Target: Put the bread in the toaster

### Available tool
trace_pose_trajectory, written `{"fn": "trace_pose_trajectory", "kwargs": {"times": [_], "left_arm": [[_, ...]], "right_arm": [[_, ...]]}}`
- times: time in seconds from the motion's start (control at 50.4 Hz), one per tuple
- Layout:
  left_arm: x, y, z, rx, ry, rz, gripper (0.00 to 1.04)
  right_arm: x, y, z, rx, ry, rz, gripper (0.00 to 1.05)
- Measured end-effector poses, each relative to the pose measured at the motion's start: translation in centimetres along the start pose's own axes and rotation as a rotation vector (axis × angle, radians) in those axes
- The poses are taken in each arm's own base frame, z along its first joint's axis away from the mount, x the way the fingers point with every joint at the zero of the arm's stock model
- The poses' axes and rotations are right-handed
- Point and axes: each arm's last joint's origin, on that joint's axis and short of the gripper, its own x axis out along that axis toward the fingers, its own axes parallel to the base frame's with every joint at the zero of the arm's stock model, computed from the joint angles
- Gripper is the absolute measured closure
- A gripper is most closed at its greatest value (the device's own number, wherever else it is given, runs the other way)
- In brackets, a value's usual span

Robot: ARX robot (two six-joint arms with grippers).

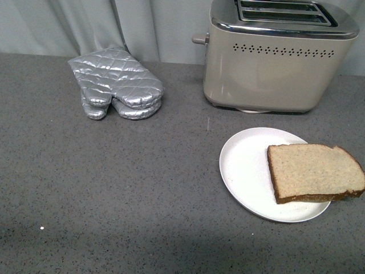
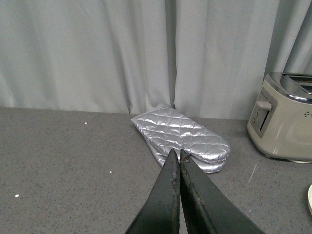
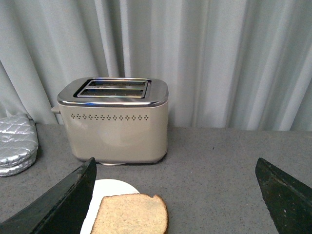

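Bread [image 1: 315, 172] lies flat on white plate [image 1: 245, 171] before toaster [image 1: 274, 57], one side overhanging the rim; judged light, soft, crumbly, so pinch gently at the overhanging crust; right tool [image 3: 174, 165] spread wide, left tool [image 2: 177, 153] pressed together, empty.

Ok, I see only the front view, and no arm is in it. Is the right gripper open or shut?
Observer: Open. The right gripper has its jaws wide apart and holds nothing.
Operator: And the left one?
Observer: The left gripper is shut, fingertips together, holding nothing.
Operator: Where does it point?
Observer: Toward the silver oven mitt, not touching it.
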Motion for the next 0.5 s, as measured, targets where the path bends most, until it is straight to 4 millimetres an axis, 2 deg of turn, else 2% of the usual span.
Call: {"fn": "trace_pose_trajectory", "kwargs": {"times": [0.496], "left_arm": [[-1.6, 0.0, 0.2, 0.0, -0.006, 0.0, 1.01]], "right_arm": [[0.0, 0.0, 0.0, 0.0, 0.0, 0.0, 0.1]]}}
